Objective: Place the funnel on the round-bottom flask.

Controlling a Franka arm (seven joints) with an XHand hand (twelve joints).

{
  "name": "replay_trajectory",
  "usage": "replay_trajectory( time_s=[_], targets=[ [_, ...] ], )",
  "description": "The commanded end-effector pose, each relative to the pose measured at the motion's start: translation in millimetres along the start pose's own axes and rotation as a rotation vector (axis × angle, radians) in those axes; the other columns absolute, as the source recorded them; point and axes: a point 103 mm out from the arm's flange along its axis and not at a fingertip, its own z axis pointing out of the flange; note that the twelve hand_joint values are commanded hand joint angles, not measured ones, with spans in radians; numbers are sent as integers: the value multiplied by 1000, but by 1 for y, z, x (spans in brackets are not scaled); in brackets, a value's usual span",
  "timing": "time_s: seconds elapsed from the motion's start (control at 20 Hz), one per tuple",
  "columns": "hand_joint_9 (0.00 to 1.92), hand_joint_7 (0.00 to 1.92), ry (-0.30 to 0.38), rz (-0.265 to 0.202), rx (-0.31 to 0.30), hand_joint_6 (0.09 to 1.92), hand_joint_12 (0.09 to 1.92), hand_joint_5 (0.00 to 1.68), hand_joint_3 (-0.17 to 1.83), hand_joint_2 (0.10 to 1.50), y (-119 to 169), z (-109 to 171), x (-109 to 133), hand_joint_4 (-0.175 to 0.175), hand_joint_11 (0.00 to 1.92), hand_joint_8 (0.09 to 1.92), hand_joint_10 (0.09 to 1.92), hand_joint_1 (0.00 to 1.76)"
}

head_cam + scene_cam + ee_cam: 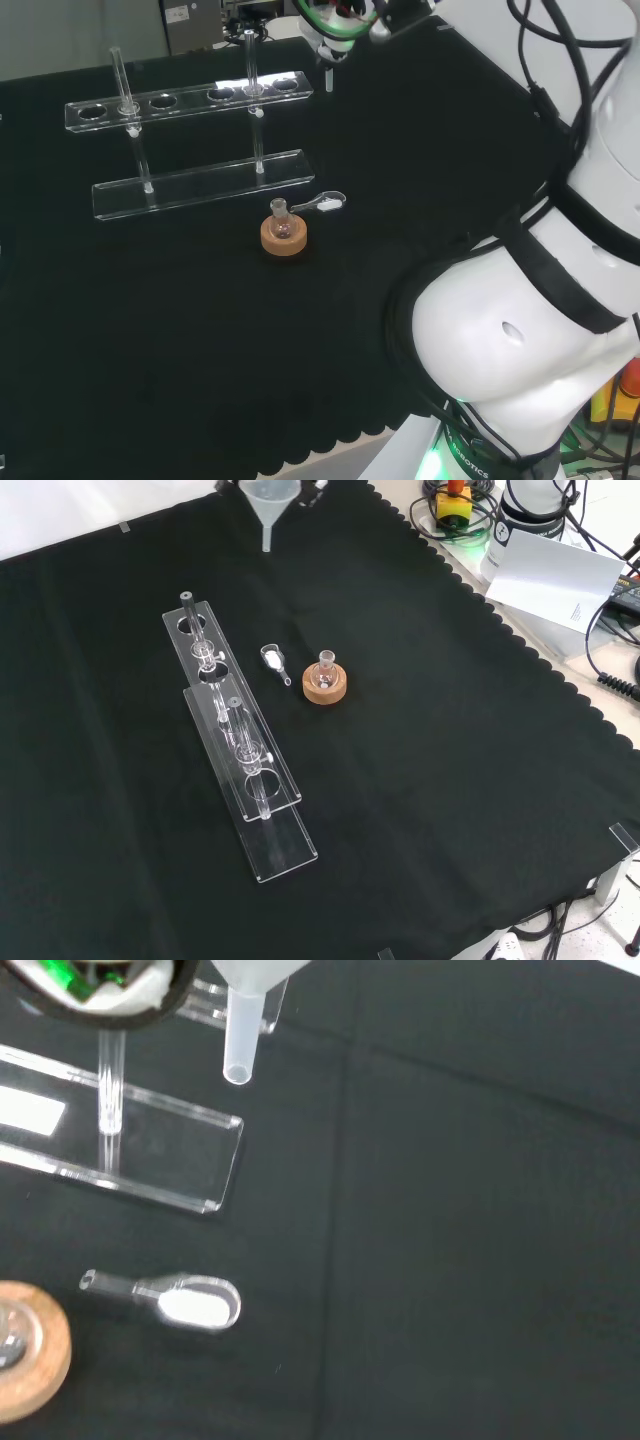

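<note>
A black cloth with a scalloped edge is covering the surface [460,780], and near its middle a small round-bottom flask [325,670] is sitting upright in a cork ring [326,688], its neck open. Just beside the ring a small clear scoop [274,660] holding something white is lying flat on the cloth, apart from the cork in the wrist view. To the left in the front view a clear plastic test-tube rack [240,750] is standing lengthwise, with two clear posts holding up its top plate and its holes empty. The funnel [270,505] is hanging in the air at the top of the front view, spout pointing down, well apart from the flask and clear of the cloth; in the head view its spout [328,78] is showing beyond the rack's right end. The hand [335,25] is sitting at the top edge of the head view, above the funnel, and its fingers are gripping the funnel. Beyond the cloth's edge in the front view, cables, a white sheet of paper [555,580] and a red and yellow button box [455,500] are lying on the pale bench.
</note>
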Motion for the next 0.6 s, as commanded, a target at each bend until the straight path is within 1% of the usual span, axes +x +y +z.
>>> replay_trajectory(
  time_s=[0.05,0.35,0.6],
  targets=[
    [692,487,10,-10,-15,146,1355,515,592,642,-32,23,13,-42,255,1000,733,818],
    [692,483,4,-41,-10,153,1355,515,593,642,-47,44,36,-42,258,995,733,818],
    [694,483,-3,-72,8,160,1354,517,594,641,-46,54,53,-42,261,990,733,819]
  ],
)
